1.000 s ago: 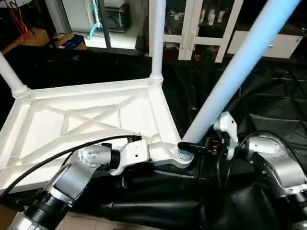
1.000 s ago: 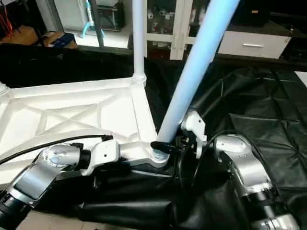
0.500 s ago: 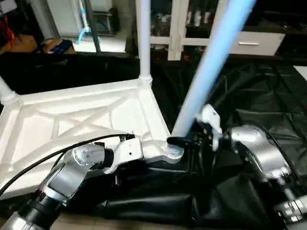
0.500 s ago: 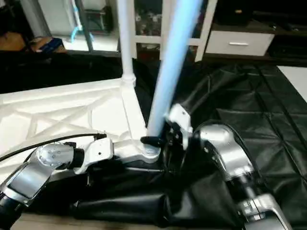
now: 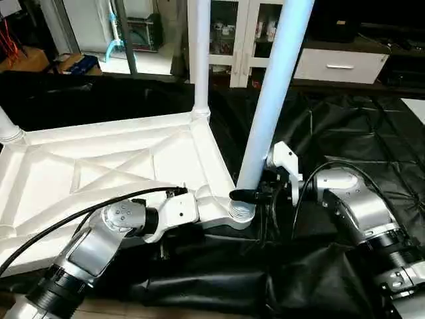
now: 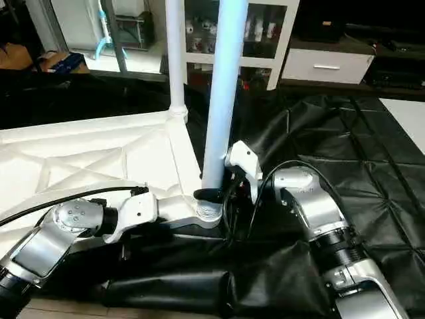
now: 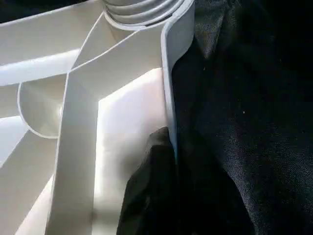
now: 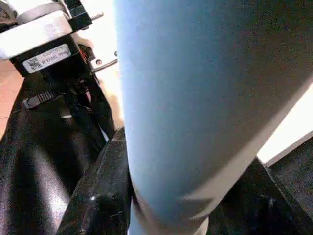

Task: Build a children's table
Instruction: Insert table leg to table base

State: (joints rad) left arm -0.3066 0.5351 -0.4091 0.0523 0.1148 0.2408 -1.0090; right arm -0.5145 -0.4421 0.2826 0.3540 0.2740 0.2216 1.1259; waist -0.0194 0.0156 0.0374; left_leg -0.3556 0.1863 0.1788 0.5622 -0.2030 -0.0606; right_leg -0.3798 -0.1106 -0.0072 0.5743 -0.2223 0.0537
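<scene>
My right gripper (image 5: 247,194) is clamped around the base of the near leg (image 5: 273,100), just above the corner socket (image 5: 240,212) it stands in. My left gripper (image 7: 164,161) is pinched shut on the rim of the table top (image 5: 106,166) beside that same socket. The top lies underside up on a black sheet (image 5: 352,139), X-ribs showing. Two more legs stand in the far corners: one upright (image 5: 198,53), one at the left edge (image 5: 6,123). A white cabinet (image 5: 246,40) stands behind.
</scene>
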